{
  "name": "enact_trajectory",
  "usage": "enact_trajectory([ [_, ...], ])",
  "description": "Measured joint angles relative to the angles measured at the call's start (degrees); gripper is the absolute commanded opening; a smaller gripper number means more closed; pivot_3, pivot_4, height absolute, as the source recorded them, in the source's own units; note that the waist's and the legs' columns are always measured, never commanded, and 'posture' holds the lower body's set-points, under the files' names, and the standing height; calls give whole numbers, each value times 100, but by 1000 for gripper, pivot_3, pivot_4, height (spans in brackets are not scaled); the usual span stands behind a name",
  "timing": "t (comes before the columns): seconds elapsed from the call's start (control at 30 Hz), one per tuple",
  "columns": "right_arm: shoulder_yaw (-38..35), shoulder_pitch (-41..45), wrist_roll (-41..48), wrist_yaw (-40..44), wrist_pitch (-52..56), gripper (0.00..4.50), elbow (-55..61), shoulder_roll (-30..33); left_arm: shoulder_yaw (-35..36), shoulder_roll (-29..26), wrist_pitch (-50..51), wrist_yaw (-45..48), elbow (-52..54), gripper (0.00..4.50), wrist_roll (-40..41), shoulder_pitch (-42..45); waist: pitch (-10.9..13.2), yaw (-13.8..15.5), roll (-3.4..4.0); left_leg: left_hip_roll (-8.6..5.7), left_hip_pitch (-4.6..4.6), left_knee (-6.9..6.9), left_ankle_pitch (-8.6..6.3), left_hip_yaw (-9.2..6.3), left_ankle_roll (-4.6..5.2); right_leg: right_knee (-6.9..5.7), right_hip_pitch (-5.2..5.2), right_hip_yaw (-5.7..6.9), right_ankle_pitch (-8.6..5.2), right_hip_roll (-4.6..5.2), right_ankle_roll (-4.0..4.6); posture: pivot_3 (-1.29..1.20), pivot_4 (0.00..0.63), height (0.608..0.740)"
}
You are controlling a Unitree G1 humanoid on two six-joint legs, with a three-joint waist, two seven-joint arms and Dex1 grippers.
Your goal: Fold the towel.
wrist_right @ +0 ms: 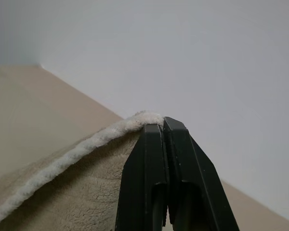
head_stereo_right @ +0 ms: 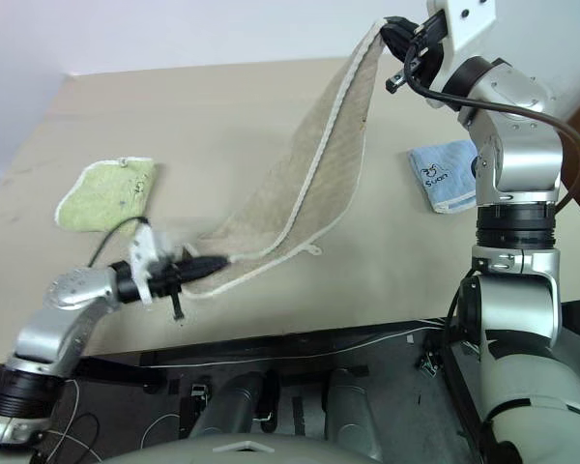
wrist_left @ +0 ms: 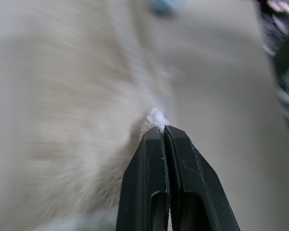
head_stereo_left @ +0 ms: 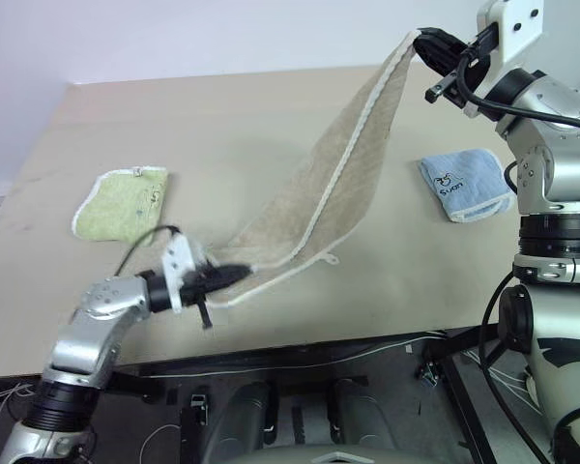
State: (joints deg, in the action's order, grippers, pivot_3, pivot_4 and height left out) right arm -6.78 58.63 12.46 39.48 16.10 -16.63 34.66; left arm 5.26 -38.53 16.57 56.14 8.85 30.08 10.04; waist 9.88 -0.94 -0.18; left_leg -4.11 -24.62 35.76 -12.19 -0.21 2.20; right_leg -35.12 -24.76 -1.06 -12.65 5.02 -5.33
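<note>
The beige towel [head_stereo_left: 343, 193] with white edging hangs stretched between my two grippers above the table [head_stereo_left: 232, 116]. My right gripper [head_stereo_left: 423, 41] holds its upper corner high at the far right, shut on the white hem [wrist_right: 135, 120]. My left gripper [head_stereo_left: 240, 274] is low near the table's front edge, shut on the towel's lower corner [wrist_left: 156, 118]. The towel's bottom edge sags down to the tabletop, where a small white loop [head_stereo_left: 330, 259] trails.
A small light-green folded towel [head_stereo_left: 124, 201] lies at the left of the table. A small light-blue folded towel [head_stereo_left: 466, 184] lies at the right, beside my right arm. Cables run under the table's front edge.
</note>
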Motion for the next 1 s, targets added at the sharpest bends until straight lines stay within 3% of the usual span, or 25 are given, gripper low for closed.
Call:
enact_trajectory([
  [0.13, 0, -1, -56, -36, -50, 0, -119, 6, 919, -325, 553, -245, -542, 42, 579, 935, 2, 6, -3, -1, 0, 13, 1, -1, 1, -1, 6, 5, 1, -4, -3, 0, 150, 740],
  [0.27, 10, 1, -122, -87, -221, 0, -385, 8, 1356, -689, 640, -335, -1494, 42, 646, 2006, 5, 6, -8, -3, 0, 19, 4, -1, 7, 0, 11, 12, 10, -7, -18, 0, 150, 740],
  [0.4, 6, 72, -143, -84, -400, 0, -741, -2, 1342, -700, 231, -401, -2882, 42, 275, 3062, 9, 14, -12, -4, 1, 21, 7, -3, 11, -6, 12, 17, 12, -11, -23, 0, 150, 740],
  [0.53, 96, 373, -328, -94, -748, 0, -1463, -16, 869, -690, -332, -491, -4619, 42, -556, 4022, 13, 6, -17, -4, 0, 20, 9, -2, 11, -7, 10, 16, 14, -19, -26, 0, 150, 740],
  [0.6, 100, 658, -417, -139, -1018, 0, -1988, -33, 826, -536, -868, -782, -5763, 42, -868, 4709, 22, 7, -29, -3, -2, 23, 10, -3, 11, -11, 5, 17, 15, -22, -27, 0, 150, 740],
  [0.73, 102, 1039, -532, -150, -1459, 0, -2630, 24, 906, -501, -1829, -1110, -7038, 42, -1164, 5667, 26, 0, -36, -3, -32, 19, 10, -1, 11, -6, -21, 17, 16, -21, -30, 0, 150, 740],
  [0.9, 91, 969, -512, 135, -1559, 0, -2819, 295, 959, -579, -2401, -777, -7640, 42, -1306, 5958, 26, 1, -35, -3, -81, 25, 20, 4, -3, -14, -67, 20, 18, -21, -33, 0, 150, 740],
  [1.0, 89, 258, -369, 679, -1243, 0, -2113, 643, 1035, -608, -2422, -241, -7745, 42, -1280, 5880, 26, 23, -36, -2, -86, 31, 10, 2, 15, -12, -59, 27, 18, -25, -34, 0, 150, 740],
])
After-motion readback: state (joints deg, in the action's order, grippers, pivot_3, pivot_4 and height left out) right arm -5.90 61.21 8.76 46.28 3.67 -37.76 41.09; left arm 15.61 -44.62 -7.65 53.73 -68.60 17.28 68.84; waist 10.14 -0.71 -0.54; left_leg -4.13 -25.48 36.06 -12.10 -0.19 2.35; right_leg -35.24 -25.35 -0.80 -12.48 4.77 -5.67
